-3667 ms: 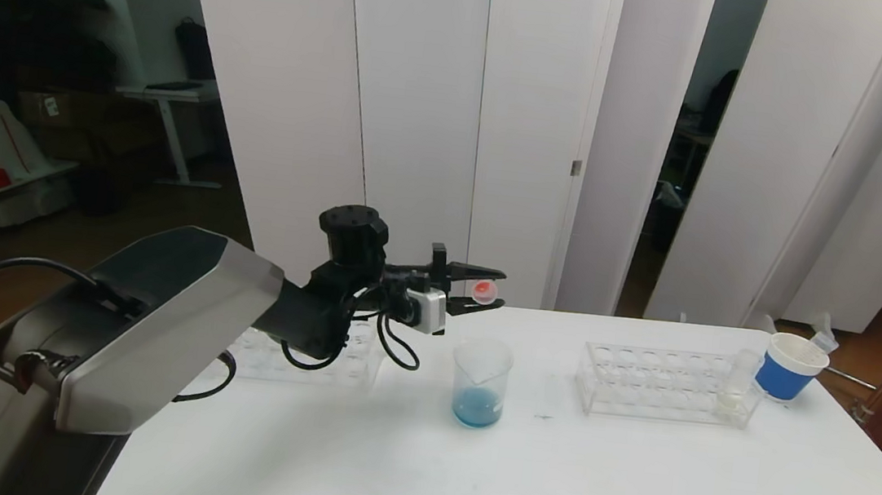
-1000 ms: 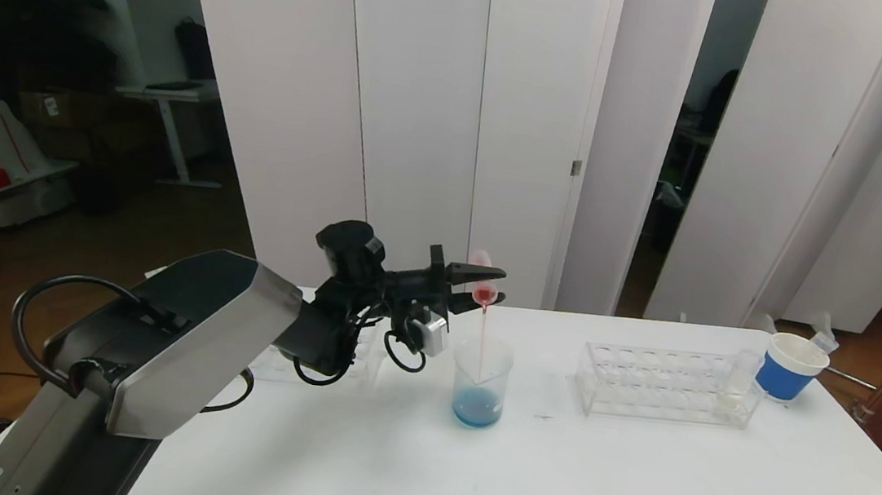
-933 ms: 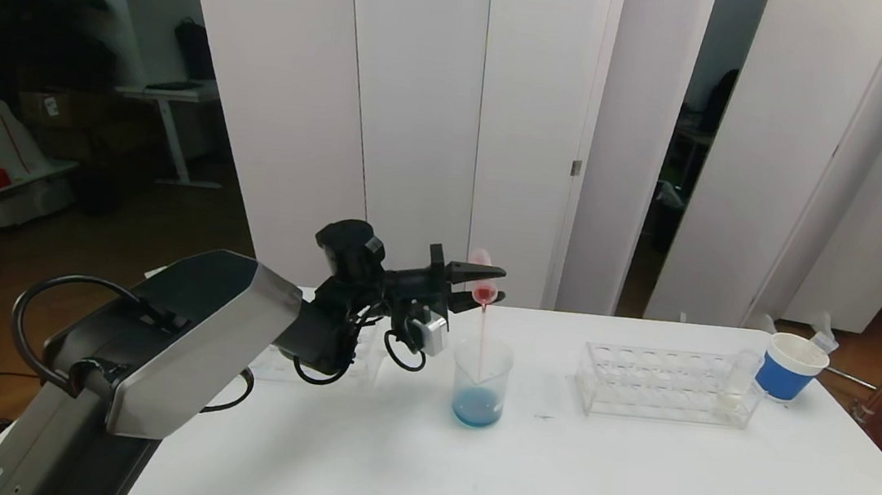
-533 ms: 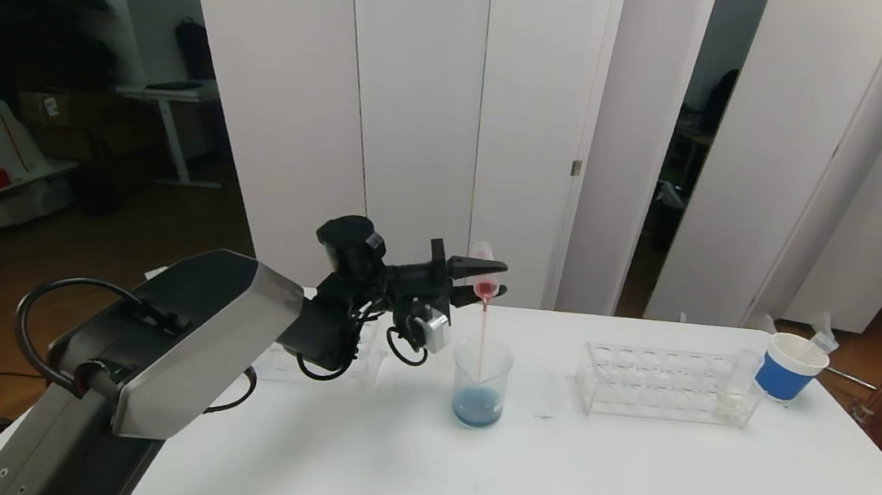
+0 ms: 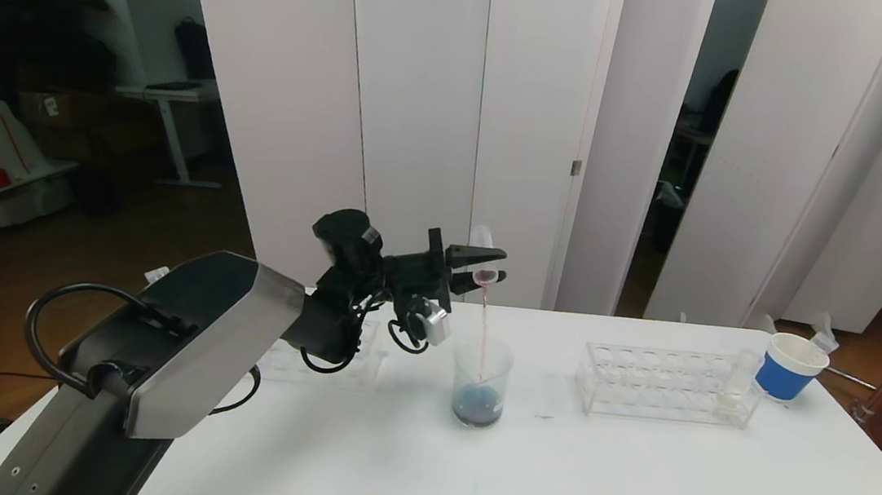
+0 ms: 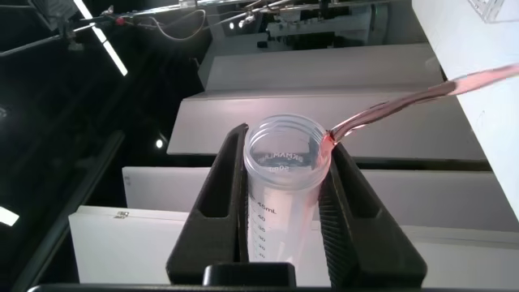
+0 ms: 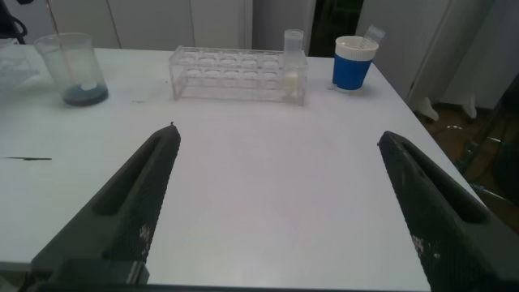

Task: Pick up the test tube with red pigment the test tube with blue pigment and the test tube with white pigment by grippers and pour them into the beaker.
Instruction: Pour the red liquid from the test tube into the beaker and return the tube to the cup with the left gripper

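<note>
We've got the left gripper (image 5: 486,264) clenched on the red tube (image 6: 285,174), tipped high over the beaker (image 5: 481,381) mid-desk, stream falling. Risk: thin stream drifts w/ any wobble, splashes past the rim. White tube (image 5: 736,387) waits in the right rack (image 5: 656,383); right gripper (image 7: 280,207) released, idle near the front edge.

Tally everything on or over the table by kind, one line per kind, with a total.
Test tubes: 2 (test tube with red pigment in the left gripper, test tube with white pigment in a rack)
Beaker: 1
Tube racks: 2 (right rack, left rack)
Paper cup: 1
Total: 6
</note>
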`<move>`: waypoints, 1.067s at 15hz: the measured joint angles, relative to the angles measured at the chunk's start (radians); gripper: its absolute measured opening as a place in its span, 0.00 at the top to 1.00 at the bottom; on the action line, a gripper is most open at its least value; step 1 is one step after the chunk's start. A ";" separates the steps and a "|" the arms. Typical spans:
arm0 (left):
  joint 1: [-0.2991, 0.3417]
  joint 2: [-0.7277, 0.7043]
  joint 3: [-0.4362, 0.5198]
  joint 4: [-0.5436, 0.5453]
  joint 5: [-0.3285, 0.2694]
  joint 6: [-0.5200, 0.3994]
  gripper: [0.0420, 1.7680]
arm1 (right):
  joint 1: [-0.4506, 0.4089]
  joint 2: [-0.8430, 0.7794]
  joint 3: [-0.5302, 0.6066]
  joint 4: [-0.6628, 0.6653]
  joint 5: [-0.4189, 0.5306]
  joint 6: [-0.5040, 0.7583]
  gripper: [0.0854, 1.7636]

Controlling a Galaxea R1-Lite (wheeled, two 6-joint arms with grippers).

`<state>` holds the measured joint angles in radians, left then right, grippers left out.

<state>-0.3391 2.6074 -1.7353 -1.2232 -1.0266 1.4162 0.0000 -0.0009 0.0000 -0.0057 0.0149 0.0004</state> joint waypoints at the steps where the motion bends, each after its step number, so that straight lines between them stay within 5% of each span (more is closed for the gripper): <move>1: 0.001 0.001 -0.004 -0.005 0.000 0.003 0.69 | 0.000 0.000 0.000 0.000 0.000 0.000 0.01; 11: 0.006 0.016 -0.051 -0.006 0.000 0.016 0.69 | 0.000 0.000 0.000 0.000 0.000 0.000 0.01; 16: 0.003 0.000 0.019 0.007 0.001 0.009 0.69 | 0.000 0.000 0.000 0.000 0.000 0.000 0.01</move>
<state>-0.3362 2.6070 -1.7168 -1.2162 -1.0251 1.4249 0.0000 -0.0009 0.0000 -0.0053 0.0147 0.0000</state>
